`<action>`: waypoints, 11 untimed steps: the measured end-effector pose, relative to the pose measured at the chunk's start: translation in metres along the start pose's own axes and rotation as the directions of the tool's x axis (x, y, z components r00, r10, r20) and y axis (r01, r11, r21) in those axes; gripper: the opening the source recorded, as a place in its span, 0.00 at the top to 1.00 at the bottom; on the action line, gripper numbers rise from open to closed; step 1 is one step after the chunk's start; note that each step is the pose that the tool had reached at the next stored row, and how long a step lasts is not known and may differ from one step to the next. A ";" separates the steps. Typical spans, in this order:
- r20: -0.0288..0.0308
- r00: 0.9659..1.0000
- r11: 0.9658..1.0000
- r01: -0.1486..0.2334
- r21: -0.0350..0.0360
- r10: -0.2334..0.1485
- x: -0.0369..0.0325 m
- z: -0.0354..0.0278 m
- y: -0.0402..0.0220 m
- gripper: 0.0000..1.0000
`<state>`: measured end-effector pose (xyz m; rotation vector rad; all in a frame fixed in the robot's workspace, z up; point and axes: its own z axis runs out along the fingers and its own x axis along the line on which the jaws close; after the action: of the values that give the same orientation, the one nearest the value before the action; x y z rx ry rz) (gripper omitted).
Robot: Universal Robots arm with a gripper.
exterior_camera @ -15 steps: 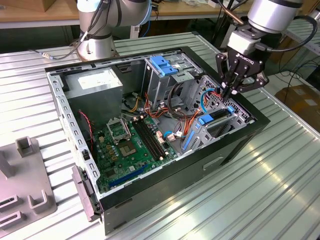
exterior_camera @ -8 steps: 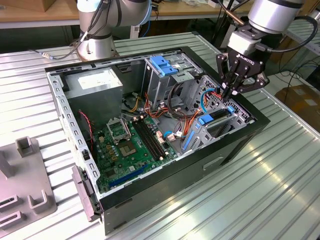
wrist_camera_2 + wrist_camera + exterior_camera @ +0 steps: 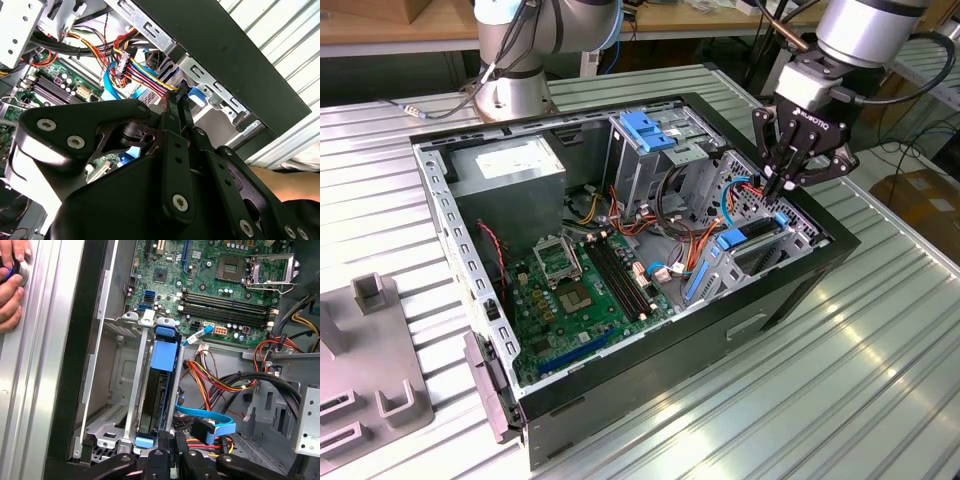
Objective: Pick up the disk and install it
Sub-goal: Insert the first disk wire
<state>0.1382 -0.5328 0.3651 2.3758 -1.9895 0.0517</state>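
Blue-framed, the disk [image 3: 161,390] sits upright in the drive cage [image 3: 131,390], the gripper [image 3: 790,182] clenched just above it beside the cables [image 3: 745,192], which could snag.

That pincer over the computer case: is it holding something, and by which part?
It is most likely holding something, but by which part cannot be told. The pincer sits at the top edge of the disk, which stands in its bay in the case, but whether it grips the disk is unclear.
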 end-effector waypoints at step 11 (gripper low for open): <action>0.000 0.995 0.995 -0.103 -0.006 0.103 0.0003 0.0026 0.0016 0.84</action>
<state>0.1367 -0.5335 0.3625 2.2682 -2.1076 0.0495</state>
